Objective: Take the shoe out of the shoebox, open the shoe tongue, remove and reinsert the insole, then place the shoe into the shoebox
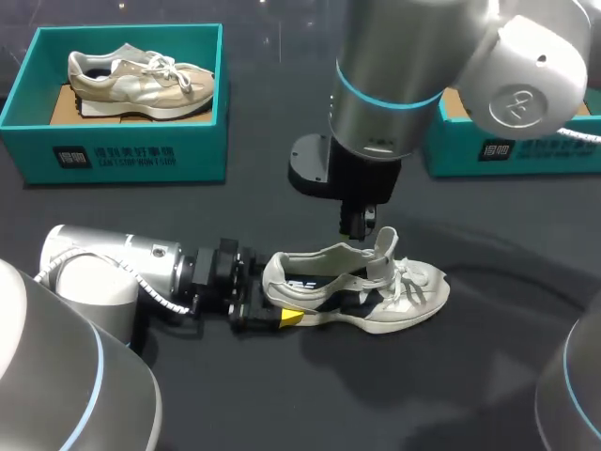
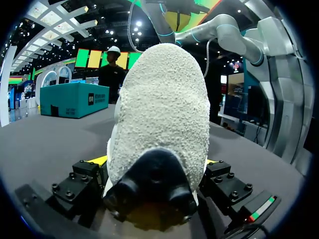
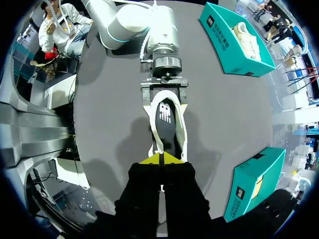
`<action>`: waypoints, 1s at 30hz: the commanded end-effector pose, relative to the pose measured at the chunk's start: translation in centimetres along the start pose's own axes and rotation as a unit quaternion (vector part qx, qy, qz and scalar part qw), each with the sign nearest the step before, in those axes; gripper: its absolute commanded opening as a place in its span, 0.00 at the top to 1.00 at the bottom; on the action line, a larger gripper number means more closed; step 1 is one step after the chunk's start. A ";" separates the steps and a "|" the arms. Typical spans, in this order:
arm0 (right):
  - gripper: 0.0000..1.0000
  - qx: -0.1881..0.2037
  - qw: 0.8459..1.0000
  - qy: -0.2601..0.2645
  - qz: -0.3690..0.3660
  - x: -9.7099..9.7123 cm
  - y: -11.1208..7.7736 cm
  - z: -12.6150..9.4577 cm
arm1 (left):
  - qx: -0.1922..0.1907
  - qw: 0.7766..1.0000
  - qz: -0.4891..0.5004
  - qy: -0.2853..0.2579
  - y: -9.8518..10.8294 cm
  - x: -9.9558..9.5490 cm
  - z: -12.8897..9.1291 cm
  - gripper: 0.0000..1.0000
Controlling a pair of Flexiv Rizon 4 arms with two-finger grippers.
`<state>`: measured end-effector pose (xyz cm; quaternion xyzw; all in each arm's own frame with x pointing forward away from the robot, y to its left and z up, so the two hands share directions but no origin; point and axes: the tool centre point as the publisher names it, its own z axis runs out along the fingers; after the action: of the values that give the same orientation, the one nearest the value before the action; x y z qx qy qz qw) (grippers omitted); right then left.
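Shoe [image 2: 164, 114] heel, pebbled grey above a smooth black tab, was pinched from both sides by the left claw [image 2: 155, 164]. Right claw [image 3: 162, 158], tips pressed together, stood over the collar; anything nipped there was hidden. Just ahead of it lay the dark insole [image 3: 167, 117], bearing a white logo. Well beyond the left claw stood a teal box [image 2: 72, 99], its print too small to read.

Left arm [image 1: 103, 268], lower left of head frame: silver-grey cylindrical links and a white ribbed cable along the wrist, followed by black blocky hardware.

Right arm [image 1: 404, 75], upper right: same brushed silver. There is a bright blue ring at the joint and a round pale cap with an embossed mark.

Left gripper [image 2: 154, 162]: black finger blocks studded with socket-head screws, yellow tips, and a small red-and-green strip beside one block.

Right gripper [image 3: 161, 158]: black fingers, yellow tips.
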<state>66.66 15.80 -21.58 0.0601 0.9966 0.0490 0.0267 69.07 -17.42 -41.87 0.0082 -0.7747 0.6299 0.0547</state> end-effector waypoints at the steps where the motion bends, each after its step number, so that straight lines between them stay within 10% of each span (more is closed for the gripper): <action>1: 1.00 0.001 1.000 0.002 0.001 -0.1 0.2 0.1 | 0.000 1.000 0.000 -0.001 0.2 0.1 0.3 1.00; 7: 1.00 0.015 1.000 0.017 -0.009 0.2 1.7 4.6 | 0.000 1.000 0.000 -0.001 0.2 0.1 0.3 1.00; 30: 1.00 0.065 0.998 0.014 -0.009 0.0 3.2 7.7 | 0.000 1.000 0.000 -0.001 0.2 0.1 0.3 1.00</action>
<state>67.29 18.65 -28.69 0.0511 0.9986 0.0031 0.0111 69.07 -17.42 -41.87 0.0082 -0.7747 0.6300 0.0547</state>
